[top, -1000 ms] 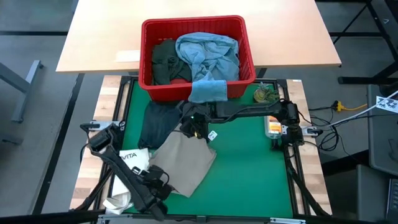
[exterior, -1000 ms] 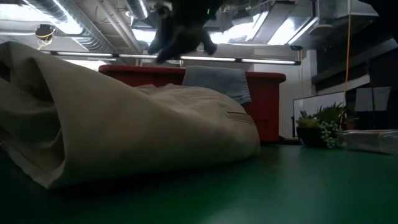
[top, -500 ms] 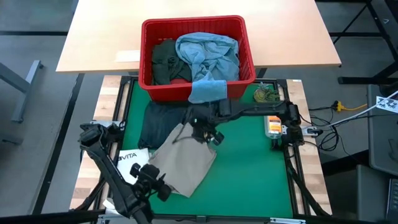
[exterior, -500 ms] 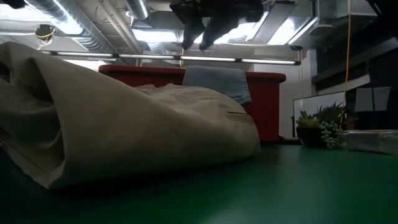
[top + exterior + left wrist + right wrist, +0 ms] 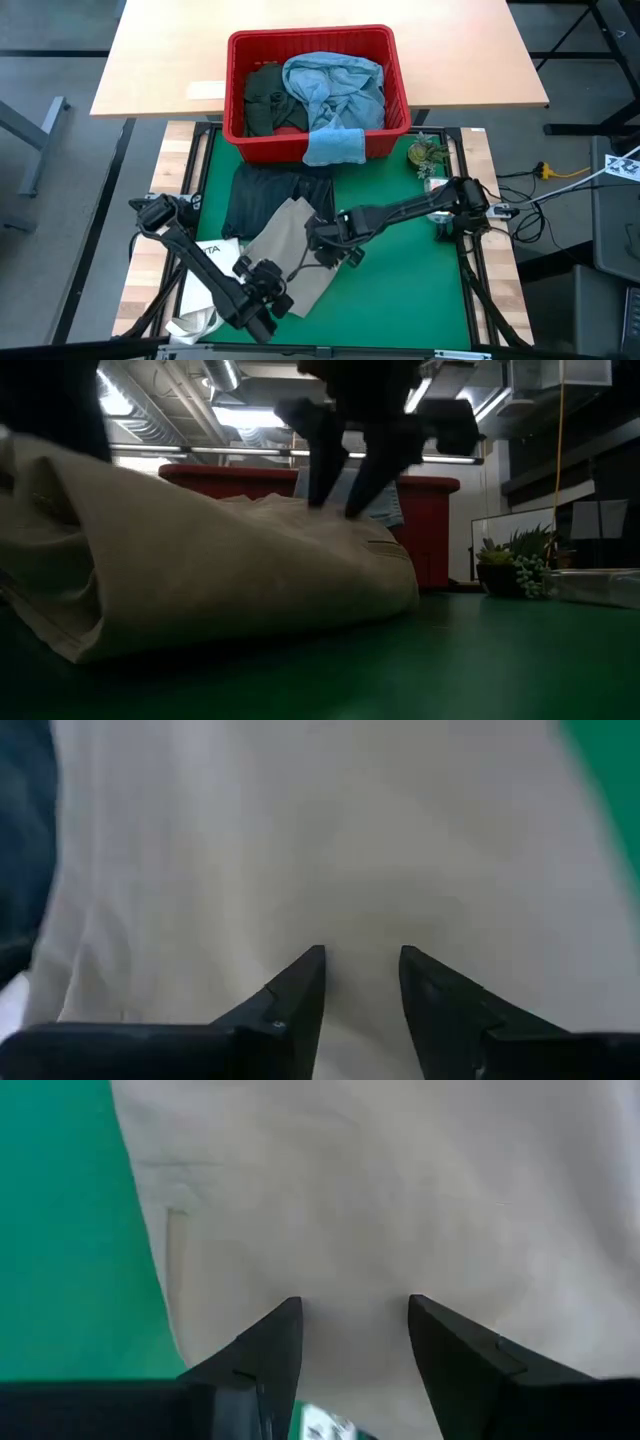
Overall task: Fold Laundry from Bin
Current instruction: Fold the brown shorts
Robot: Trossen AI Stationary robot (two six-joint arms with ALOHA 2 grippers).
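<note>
Khaki trousers at centre frame look soft, floppy; pinch an edge fold, as your left fingers and right fingers stand parted, gripping nothing.

The only readable text is "TA", in dark letters on the white bag lying at the left side of the green mat, seen from above. A tag at the picture's right edge bears dark marks too small to read.
</note>
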